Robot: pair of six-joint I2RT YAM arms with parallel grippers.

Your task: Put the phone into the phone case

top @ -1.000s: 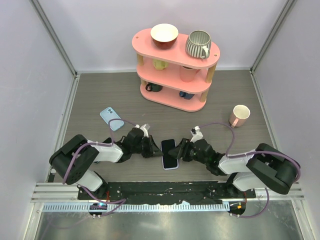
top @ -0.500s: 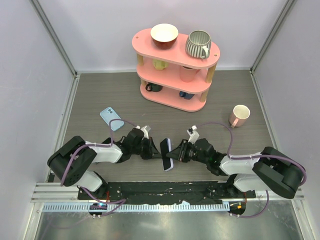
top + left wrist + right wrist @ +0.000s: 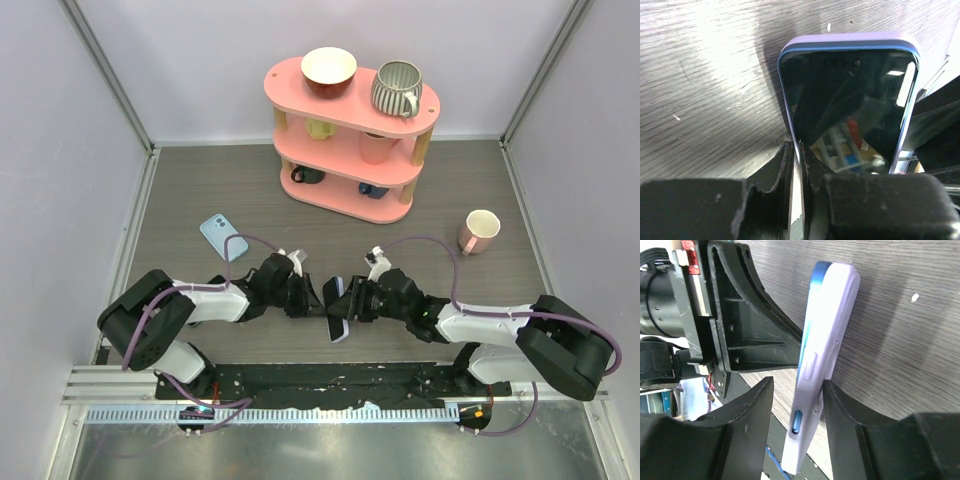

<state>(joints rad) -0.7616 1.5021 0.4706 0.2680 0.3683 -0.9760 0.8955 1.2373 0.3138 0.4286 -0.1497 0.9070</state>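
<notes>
Close to the arm bases, the phone (image 3: 337,310) stands tilted on its long edge on the tabletop (image 3: 190,190), only partly seated in a lilac case (image 3: 837,315). The left tool (image 3: 797,150) is nearly together, clamped on the phone's side edge. The right tool (image 3: 797,384) stands apart, straddling phone and case, with a gap on the screen side. Farther left lies a flat light-blue piece (image 3: 223,237). A mug (image 3: 480,230) and a pink shelf (image 3: 290,80) stand beyond.
</notes>
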